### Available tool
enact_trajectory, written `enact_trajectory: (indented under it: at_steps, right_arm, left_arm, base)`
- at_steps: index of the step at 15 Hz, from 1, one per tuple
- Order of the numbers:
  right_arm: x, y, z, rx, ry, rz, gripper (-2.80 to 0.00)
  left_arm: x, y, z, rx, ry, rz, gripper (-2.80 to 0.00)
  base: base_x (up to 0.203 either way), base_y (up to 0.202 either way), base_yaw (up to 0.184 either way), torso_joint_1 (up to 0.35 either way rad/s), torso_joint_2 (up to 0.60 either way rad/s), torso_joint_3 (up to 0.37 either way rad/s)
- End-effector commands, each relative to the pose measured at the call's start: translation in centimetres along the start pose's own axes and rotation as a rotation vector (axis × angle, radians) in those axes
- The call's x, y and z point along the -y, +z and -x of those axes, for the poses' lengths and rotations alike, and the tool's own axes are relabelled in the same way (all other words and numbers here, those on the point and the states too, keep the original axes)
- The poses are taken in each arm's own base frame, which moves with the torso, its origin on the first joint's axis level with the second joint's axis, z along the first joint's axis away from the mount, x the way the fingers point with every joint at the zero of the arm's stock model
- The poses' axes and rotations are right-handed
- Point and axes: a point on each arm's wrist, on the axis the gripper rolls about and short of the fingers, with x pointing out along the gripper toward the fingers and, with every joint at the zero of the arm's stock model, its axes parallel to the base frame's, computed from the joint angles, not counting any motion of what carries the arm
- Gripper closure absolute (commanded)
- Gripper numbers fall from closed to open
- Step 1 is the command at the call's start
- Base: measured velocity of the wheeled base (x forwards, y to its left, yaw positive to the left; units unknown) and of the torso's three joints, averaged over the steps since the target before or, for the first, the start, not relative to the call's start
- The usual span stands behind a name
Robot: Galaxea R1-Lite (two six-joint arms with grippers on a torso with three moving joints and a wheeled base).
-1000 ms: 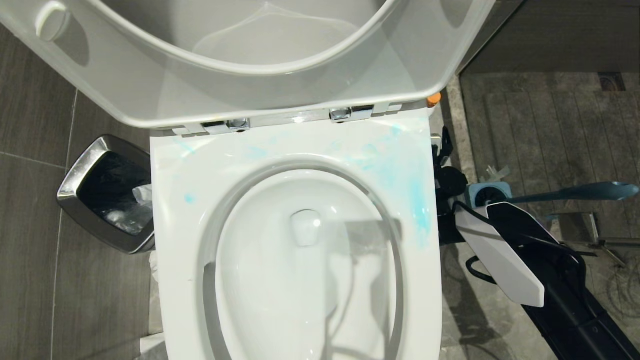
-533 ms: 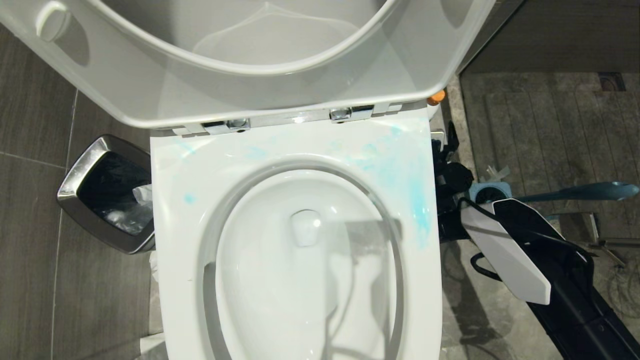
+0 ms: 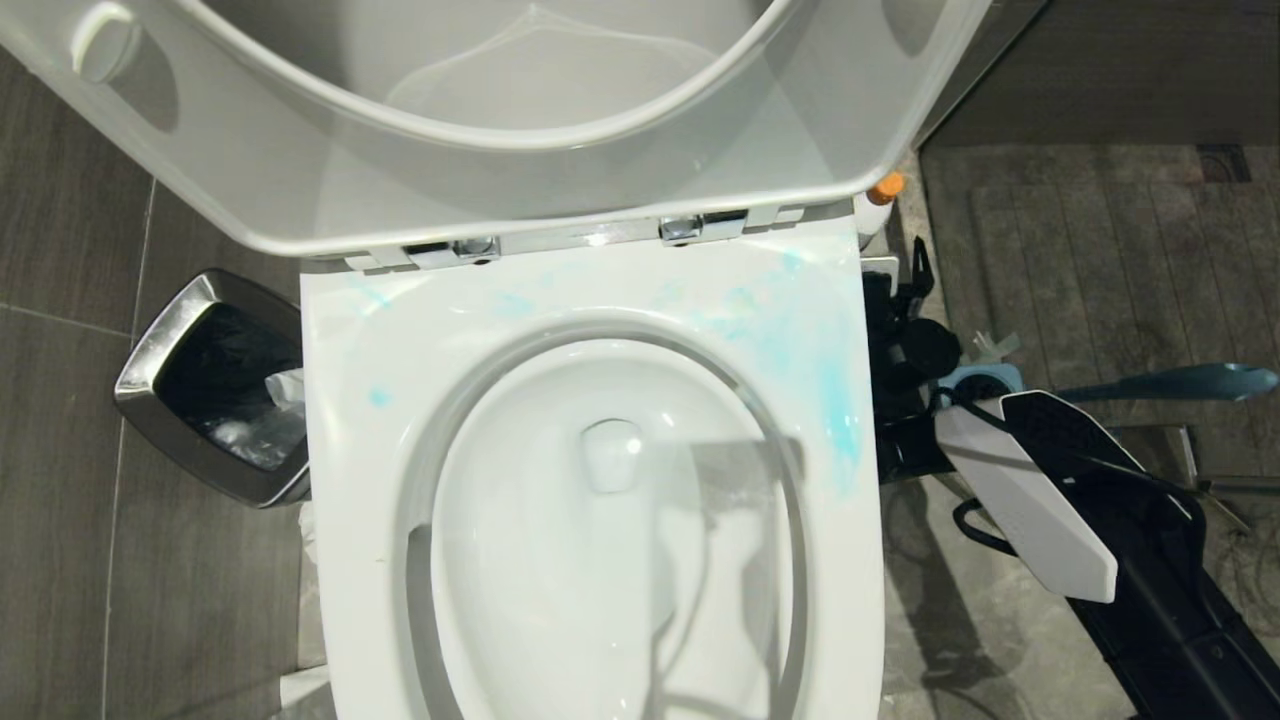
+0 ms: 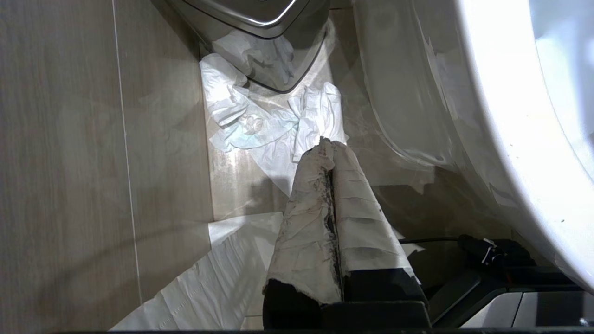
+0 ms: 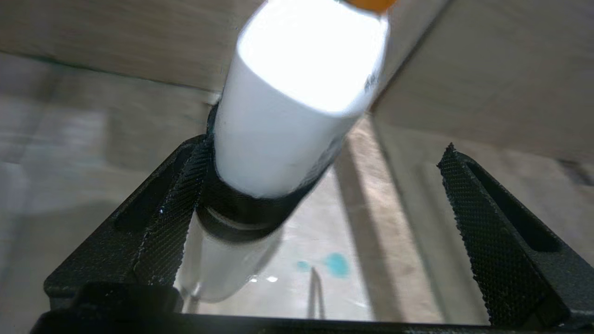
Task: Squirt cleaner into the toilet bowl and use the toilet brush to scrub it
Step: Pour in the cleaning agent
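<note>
The toilet bowl (image 3: 600, 540) sits straight below, seat and lid (image 3: 520, 120) tipped up against the tank, with blue smears across the rim, heaviest along its right side.

Down on the left, low beside the bowl's outer wall, the left gripper (image 4: 330, 153) hangs with its 2 paper-wrapped fingers (image 4: 306, 208) pressed together on nothing. Crumpled tissue (image 4: 260, 120) lies on the floor tiles just past their tips, against the foot of the bin (image 3: 200, 390), which stands just left of the bowl.

On the right, the right arm (image 3: 1040, 500) reaches along the bowl's side toward the back corner. The right gripper (image 5: 325, 195) has its 2 black fingers (image 5: 492, 222) spread wide. The cleaner (image 5: 297, 102) stands between them, leaning on the one finger and well clear of the other, so it is not clamped. Its orange cap (image 3: 886, 186) peeks out just past the lid's right edge.

Further right, the brush (image 3: 1170, 383) sits in its holder (image 3: 985, 380) on the floor, handle pointing away from the bowl.
</note>
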Motion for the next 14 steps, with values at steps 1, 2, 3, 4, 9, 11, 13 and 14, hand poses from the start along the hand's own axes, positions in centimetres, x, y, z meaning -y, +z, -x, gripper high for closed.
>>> enact_trajectory:
  at_steps: [1, 2, 3, 4, 9, 11, 13, 14]
  right_arm:
    - [0.4, 0.3, -0.3, 0.009, -0.015, 0.023, -2.8]
    - [0.7, 0.2, -0.5, 0.009, -0.024, 0.045, -2.8]
    - [0.9, 0.5, -0.6, 0.012, -0.027, 0.06, -2.8]
    - [1.0, 0.5, -0.7, 0.013, -0.029, 0.07, -2.8]
    - [1.0, 0.5, -0.3, -0.012, -0.013, 0.09, -2.8]
    - [0.7, -0.3, 0.0, -0.016, -0.006, 0.084, -2.8]
    - [0.3, -1.4, 0.3, -0.008, -0.008, 0.076, -2.8]
    - [0.2, -2.0, 0.6, -0.014, -0.003, 0.071, -2.8]
  left_arm:
    - [0.0, 0.0, 0.0, 0.001, 0.0, 0.0, 0.0]
    - [0.0, 0.0, 0.0, 0.001, 0.0, 0.0, 0.0]
    - [0.0, 0.0, 0.0, 0.001, 0.0, 0.0, 0.0]
    - [0.0, 0.0, 0.0, -0.001, 0.0, 0.0, 0.0]
    - [0.0, 0.0, 0.0, 0.001, 0.0, 0.0, 0.0]
    - [0.0, 0.0, 0.0, 0.001, 0.0, 0.0, 0.0]
    - [0.0, 0.0, 0.0, 0.001, 0.0, 0.0, 0.0]
    - [0.0, 0.0, 0.0, 0.001, 0.0, 0.0, 0.0]
  base:
    - [0.0, 0.0, 0.0, 0.0, 0.0, 0.0]
    - [0.0, 0.0, 0.0, 0.0, 0.0, 0.0]
    - [0.0, 0.0, 0.0, 0.0, 0.0, 0.0]
    - [0.0, 0.0, 0.0, 0.0, 0.0, 0.0]
    - [0.0, 0.0, 0.0, 0.0, 0.0, 0.0]
    - [0.0, 0.0, 0.0, 0.0, 0.0, 0.0]
    - [0.0, 0.0, 0.0, 0.0, 0.0, 0.0]
    - [0.0, 0.0, 0.0, 0.0, 0.0, 0.0]
